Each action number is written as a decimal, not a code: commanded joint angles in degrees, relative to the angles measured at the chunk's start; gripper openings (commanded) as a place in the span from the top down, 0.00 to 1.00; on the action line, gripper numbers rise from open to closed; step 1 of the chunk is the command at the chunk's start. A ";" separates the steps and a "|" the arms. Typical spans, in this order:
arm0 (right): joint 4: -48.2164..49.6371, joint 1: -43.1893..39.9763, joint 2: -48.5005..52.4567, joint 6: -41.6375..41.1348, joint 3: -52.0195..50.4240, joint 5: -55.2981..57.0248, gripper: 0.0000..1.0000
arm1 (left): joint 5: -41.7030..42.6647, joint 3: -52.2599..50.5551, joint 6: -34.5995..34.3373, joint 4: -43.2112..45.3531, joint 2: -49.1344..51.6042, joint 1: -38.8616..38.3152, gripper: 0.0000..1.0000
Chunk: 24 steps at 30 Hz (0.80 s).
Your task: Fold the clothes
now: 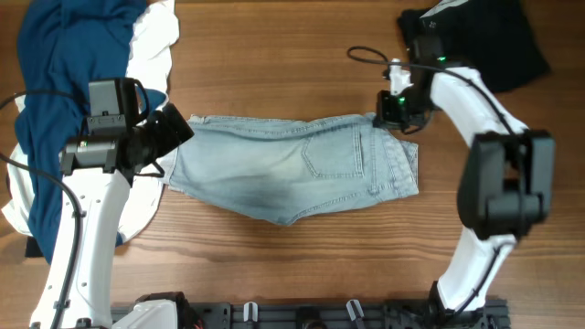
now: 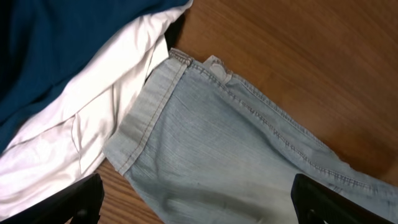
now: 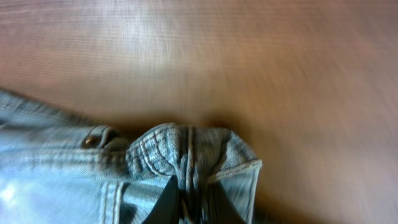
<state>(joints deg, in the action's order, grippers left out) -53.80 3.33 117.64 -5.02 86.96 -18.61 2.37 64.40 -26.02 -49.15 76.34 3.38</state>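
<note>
Pale-blue denim shorts (image 1: 292,164) lie flat across the middle of the table, one back pocket up. My right gripper (image 1: 395,111) is shut on a bunched fold of their waistband at the far right corner, seen close in the right wrist view (image 3: 189,168). My left gripper (image 1: 174,135) is open over the shorts' left cuffed hem; its fingers hover well above the denim (image 2: 205,162) without touching it. A dark-blue garment (image 1: 64,64) and a white garment (image 1: 155,41) lie piled at the left. A black garment (image 1: 484,37) lies at the far right.
The white garment (image 2: 81,118) and dark-blue garment (image 2: 56,43) lie just left of the shorts' hem. Bare wood table (image 1: 274,55) shows behind the shorts. A cable (image 1: 366,53) loops near the right arm.
</note>
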 commanded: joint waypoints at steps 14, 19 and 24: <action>-1.75 -9.18 -14.51 -22.12 -23.45 16.33 0.84 | -1.01 0.17 2.10 0.85 -0.04 -0.22 0.05; 8.46 -15.10 -14.47 -18.01 -26.45 15.41 0.43 | -0.98 0.17 3.15 1.22 -0.04 -0.22 0.05; 10.97 -15.26 -14.47 -10.36 -26.45 12.61 0.00 | -0.96 0.17 3.13 1.46 -0.04 -0.22 0.05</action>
<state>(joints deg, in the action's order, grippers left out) -43.97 -12.16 102.80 -20.60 60.95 -5.93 1.98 64.38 -24.10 -47.92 76.34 3.38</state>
